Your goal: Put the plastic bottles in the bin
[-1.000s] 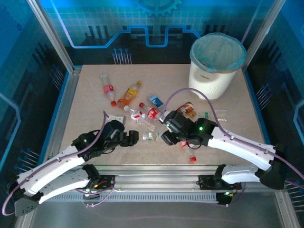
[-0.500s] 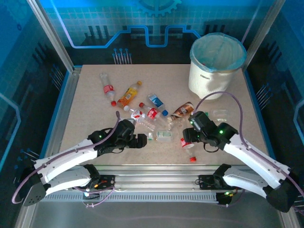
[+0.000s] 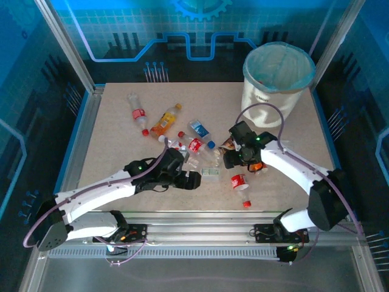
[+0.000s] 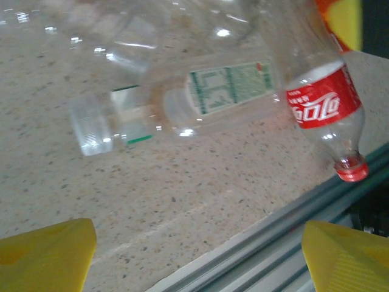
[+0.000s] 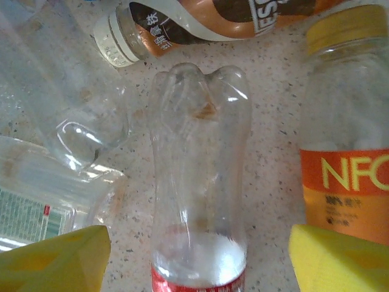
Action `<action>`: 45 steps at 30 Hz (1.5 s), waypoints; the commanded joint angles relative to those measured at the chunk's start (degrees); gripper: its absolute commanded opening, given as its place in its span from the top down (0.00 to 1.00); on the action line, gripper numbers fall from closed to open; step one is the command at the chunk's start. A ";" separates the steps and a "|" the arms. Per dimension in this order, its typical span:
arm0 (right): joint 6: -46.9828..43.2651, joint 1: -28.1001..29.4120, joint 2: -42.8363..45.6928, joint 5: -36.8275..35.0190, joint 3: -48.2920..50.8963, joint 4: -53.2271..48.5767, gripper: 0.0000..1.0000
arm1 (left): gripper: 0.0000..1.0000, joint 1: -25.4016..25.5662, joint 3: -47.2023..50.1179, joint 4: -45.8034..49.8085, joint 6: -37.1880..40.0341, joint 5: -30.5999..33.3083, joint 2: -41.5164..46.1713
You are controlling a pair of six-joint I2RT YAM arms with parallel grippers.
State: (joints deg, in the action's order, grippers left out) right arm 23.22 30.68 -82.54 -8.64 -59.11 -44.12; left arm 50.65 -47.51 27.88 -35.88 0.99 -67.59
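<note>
Top external: we've got the bin [image 3: 276,91] at the table's [image 3: 115,152] far right corner, blue liner over the rim.
Bottles: the plastic bottles [image 3: 196,146] lie scattered on the tabletop, most left of the bin & nearer the arms than it, well apart from it.
Left gripper [image 4: 196,258]: fingers [image 4: 48,255] spread wide, nothing btwn them. On its bin side lie a clear green-label bottle [image 4: 200,97] and a red-label bottle [image 4: 325,109] w/ red cap.
Right gripper [image 5: 199,258]: closer to the bin than the left one. Fingers [image 5: 340,258] spread, one either side of that red-label bottle, gaps both sides afaict. Orange NFC bottle [image 5: 346,182] sits on the bin side of it, brown bottle [image 5: 231,15] too.
</note>
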 commanded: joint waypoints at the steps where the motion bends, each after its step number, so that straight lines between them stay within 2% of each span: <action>1: -1.59 -0.55 -3.43 2.93 -1.83 1.81 0.22 | 0.11 0.93 -3.08 -0.64 3.34 -2.05 -2.37; 11: -1.36 -0.93 -11.04 1.65 -3.96 4.14 0.22 | 0.10 1.36 -1.74 -1.60 2.15 -2.15 -3.81; 20: -1.86 -1.24 -15.57 0.93 -5.49 4.03 0.27 | 0.10 1.43 -0.57 -1.60 2.71 -0.92 -2.39; 25: -1.85 -1.74 -16.25 0.60 -4.37 4.69 0.26 | 0.10 1.40 -0.84 -1.60 3.71 -0.39 -2.45; 30: -2.63 -2.20 -15.99 0.29 -4.14 5.23 0.35 | 0.10 1.44 -1.16 -1.77 4.15 -0.38 -2.88; 39: -3.96 -2.79 -12.13 0.26 -2.15 6.88 0.42 | 0.10 1.43 -3.50 -1.58 6.27 0.28 -4.31; 41: -4.06 -2.81 -12.39 -0.01 -1.91 7.21 0.39 | 0.10 1.39 -4.30 -1.64 6.69 0.09 -5.27; 43: -4.08 -2.99 -13.58 -0.22 -2.02 7.30 0.32 | 0.09 1.41 -5.23 -1.69 6.87 -0.20 -6.50; 45: -3.97 -3.08 -15.05 0.21 -2.06 7.45 0.31 | 0.09 1.43 -6.37 -1.52 6.87 -0.70 -7.81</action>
State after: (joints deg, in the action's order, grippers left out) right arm 19.62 28.40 -96.27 -8.51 -61.69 -37.39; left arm 51.62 -51.20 26.65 -30.79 0.38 -73.69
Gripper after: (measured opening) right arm 0.686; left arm 0.905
